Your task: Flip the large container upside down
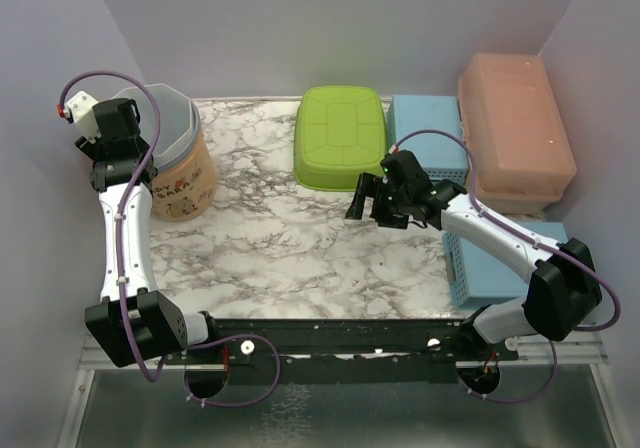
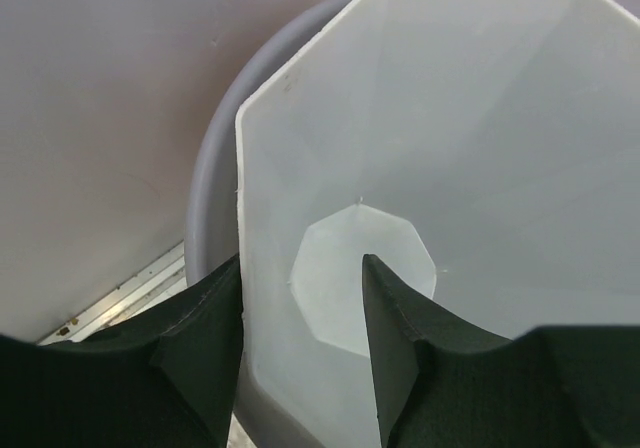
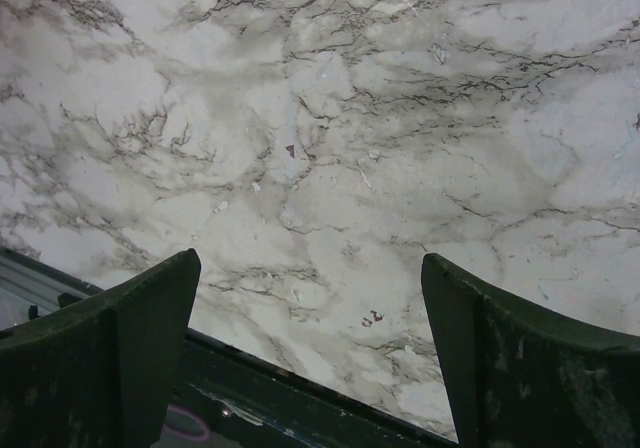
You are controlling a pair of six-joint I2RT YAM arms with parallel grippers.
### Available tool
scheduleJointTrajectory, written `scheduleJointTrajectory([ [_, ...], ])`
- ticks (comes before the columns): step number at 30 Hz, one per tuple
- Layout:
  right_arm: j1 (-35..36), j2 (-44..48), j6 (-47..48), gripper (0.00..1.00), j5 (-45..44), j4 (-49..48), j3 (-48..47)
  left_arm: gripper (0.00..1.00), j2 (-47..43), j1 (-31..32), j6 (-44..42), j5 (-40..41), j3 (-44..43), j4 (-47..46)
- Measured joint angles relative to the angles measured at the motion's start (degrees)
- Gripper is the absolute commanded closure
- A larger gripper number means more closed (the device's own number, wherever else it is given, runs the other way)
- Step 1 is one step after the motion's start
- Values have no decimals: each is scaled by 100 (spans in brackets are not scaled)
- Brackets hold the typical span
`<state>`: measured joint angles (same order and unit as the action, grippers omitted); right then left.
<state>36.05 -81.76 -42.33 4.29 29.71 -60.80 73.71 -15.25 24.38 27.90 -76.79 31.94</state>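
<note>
Black fingers (image 2: 195, 348) of the left gripper (image 2: 300, 268) stood astride the near wall of the large container (image 1: 180, 168), one finger outside the rim and one down inside the mouth. Jaw state: partly open, with a visible gap between the inner finger and the wall. No clamp on the rim was evident. Whether the outer finger touched the wall could not be determined.

Task status: not done. From where I stood, the container sat upright at the far left corner of the table (image 1: 280, 258), close to the left wall and mouth up. Its pale eight-sided floor showed in the left wrist view. No lift or tilt was apparent. Judged remaining: close on the rim, raise the container, rotate it through a half turn, and set it down mouth first.

Left arm pose: extended forward along the left edge from its base, wrist bent over the rim so that the fingers pointed down into the opening.

Right arm pose: reached inward toward the table's middle, with the right gripper (image 3: 310, 260) hanging above the marble surface just in front of the green tub (image 1: 340, 138). Jaw state: wide, holding nothing. Blue baskets (image 1: 425, 128) and a pink bin (image 1: 515, 128) lay on the right side, well apart from the container.
</note>
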Motion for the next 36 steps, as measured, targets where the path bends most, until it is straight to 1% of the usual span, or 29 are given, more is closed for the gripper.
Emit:
scheduleJointTrajectory([
  [7, 0, 0, 74, 4, 50, -4, 0, 57, -2, 4, -2, -7, 85, -216],
  [9, 0, 0, 83, 4, 50, -4, 0, 61, -2, 4, -7, -9, 87, -219],
  [11, 0, 0, 87, 4, 50, -4, 0, 70, -2, 4, -28, -9, 90, -216],
  [14, 0, 0, 98, 4, 50, -4, 0, 79, -17, -2, -96, -9, 98, -192],
  [16, 0, 0, 107, 4, 50, -4, 0, 88, -35, -4, -138, -9, 98, -181],
  [19, 0, 0, 131, 4, 50, -4, 0, 94, -61, -7, -201, -7, 98, -162],
  [21, 0, 0, 144, 4, 52, -4, 0, 100, -76, -9, -236, -7, 98, -155],
  [30, 0, 0, 203, 4, 55, -4, -11, 100, -173, -2, -337, -197, 4, 59],
  [36, 0, 0, 229, 4, 57, -9, -92, 100, -192, -2, -348, -267, -273, 144],
])
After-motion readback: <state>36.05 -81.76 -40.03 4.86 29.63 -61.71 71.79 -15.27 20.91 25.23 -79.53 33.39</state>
